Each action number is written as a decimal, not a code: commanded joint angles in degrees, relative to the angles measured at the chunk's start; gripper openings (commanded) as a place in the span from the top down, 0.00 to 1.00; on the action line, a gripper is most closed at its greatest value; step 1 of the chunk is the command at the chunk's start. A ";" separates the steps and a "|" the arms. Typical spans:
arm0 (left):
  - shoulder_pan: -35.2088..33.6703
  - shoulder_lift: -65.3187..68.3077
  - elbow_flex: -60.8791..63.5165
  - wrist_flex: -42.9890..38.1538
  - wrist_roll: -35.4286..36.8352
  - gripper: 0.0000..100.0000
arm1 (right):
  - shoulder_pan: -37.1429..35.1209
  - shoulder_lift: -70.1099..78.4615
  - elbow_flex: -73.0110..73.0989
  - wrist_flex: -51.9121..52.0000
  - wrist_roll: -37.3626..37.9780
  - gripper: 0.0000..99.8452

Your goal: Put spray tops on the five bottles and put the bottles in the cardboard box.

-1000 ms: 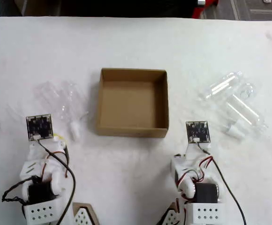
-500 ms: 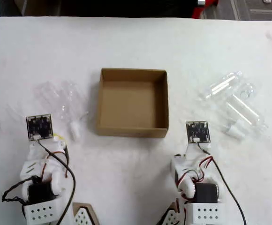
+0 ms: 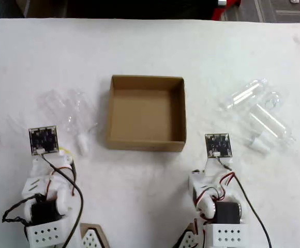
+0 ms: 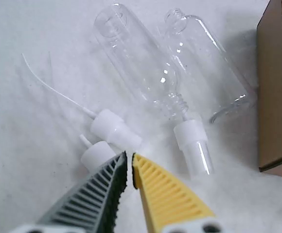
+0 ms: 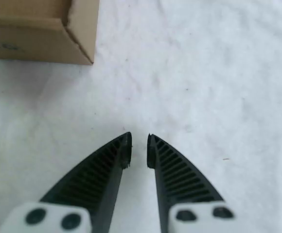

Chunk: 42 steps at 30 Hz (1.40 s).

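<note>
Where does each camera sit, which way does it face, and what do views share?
High view: fixed above the table, looking down; box at centre, left arm and right arm at the bottom.
Left wrist view: on the left arm, looking along the left pincer at two bottles and spray tops beside the box.
Right wrist view: on the right arm, looking along the right pincer at the table by a box corner.
Shared: the box shows in all three; high and left wrist views share those bottles.
</note>
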 commanded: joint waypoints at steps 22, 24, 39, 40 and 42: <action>-0.48 -0.48 -0.26 0.88 0.35 0.98 | 0.13 -0.22 0.53 0.40 0.53 0.96; -0.48 -0.48 -0.26 0.88 0.35 0.98 | 0.13 -0.22 0.53 0.40 0.53 0.96; 1.45 -0.48 -0.26 0.88 0.35 0.97 | -0.04 -0.22 0.53 0.40 0.53 0.96; 1.98 -0.48 -0.26 0.88 0.35 0.97 | -0.04 -0.22 0.53 0.40 0.53 0.96; 2.07 -0.48 -0.26 0.88 0.35 0.97 | -0.04 -0.22 0.53 0.40 0.53 0.96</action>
